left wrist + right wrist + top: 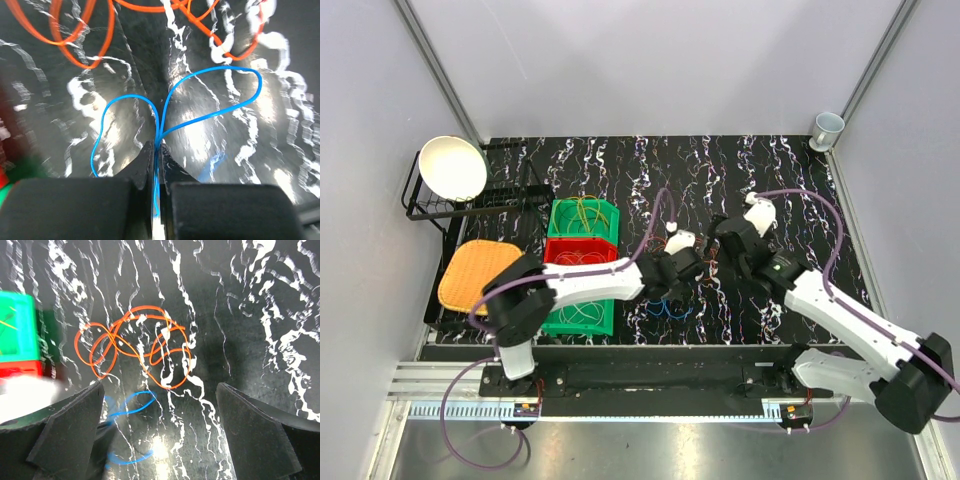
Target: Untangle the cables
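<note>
A blue cable [160, 122] lies in two loops on the black marbled table, and my left gripper [159, 146] is shut on its strands where the loops meet. Beyond it sprawls a tangled orange cable [90, 66]. From above, the left gripper [672, 283] points down at the blue cable [665, 308] near the table's front middle. My right gripper [160, 385] hangs open above the orange cable [168, 387], nothing between its fingers. The blue cable [142, 393] shows at that view's lower left. Seen from above, the right gripper [725, 240] is just right of the left one.
Left of the arms stand a green bin [610, 212], a red bin [552, 247] and another green bin [605, 322], each holding cables. A black rack with a white bowl [453, 167] and an orange mat [478, 272] fill the far left. A cup [827, 127] stands at the back right.
</note>
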`<action>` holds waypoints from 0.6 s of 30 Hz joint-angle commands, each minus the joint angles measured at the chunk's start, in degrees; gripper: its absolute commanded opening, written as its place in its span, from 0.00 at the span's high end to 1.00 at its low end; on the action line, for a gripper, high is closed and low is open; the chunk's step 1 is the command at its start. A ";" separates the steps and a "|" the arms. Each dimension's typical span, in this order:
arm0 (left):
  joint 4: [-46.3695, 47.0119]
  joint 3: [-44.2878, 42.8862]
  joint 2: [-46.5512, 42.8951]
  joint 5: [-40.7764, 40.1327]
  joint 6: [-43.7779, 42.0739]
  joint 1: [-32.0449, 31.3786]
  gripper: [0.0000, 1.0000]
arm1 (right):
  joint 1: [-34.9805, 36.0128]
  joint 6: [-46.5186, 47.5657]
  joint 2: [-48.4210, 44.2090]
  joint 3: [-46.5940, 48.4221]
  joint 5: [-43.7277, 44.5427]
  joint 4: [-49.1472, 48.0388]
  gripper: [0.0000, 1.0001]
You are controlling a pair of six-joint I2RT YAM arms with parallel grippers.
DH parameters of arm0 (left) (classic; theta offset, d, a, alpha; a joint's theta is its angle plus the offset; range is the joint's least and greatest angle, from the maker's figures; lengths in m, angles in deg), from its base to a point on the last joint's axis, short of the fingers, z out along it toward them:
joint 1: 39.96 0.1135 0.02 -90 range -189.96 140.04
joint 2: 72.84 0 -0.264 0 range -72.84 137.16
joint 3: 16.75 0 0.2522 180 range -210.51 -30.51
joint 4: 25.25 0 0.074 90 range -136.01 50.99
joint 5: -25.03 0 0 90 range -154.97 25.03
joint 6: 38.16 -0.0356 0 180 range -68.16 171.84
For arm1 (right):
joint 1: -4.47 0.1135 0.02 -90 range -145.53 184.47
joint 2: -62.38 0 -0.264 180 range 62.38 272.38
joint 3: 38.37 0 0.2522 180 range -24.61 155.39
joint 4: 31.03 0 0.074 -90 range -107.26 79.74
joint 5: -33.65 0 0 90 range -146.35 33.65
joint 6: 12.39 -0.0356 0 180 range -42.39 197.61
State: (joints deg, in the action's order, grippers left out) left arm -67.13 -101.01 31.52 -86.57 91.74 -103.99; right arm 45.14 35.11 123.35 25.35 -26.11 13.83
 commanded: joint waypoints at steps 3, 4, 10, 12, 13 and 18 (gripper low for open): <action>-8.70 -2.45 -14.43 -3.87 0.44 0.66 1.00 | 0.03 1.63 8.19 0.84 -4.48 -4.37 0.00; -9.84 -1.67 -15.75 -4.40 0.70 0.75 1.00 | 0.03 2.50 9.59 -0.02 -5.01 -5.68 0.00; -16.96 2.64 -28.92 -8.18 2.46 2.77 1.00 | 0.12 3.66 9.96 -3.55 -7.12 -12.46 0.00; -19.42 3.96 -31.48 -9.59 3.25 3.91 1.00 | 0.03 3.57 9.52 -3.90 -7.21 -13.16 0.00; -20.21 5.45 -33.84 -9.94 3.60 4.35 1.00 | 0.12 3.57 9.08 -4.51 -7.91 -13.51 0.01; -25.05 10.81 -41.24 -10.74 7.20 7.77 1.00 | 0.12 2.25 3.03 -8.64 -6.77 -16.67 0.01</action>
State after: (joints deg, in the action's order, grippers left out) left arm -86.74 -93.91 -4.96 -94.33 95.32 -98.20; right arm 45.14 38.28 132.03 19.18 -33.57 1.43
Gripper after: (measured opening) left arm 0.020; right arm 0.974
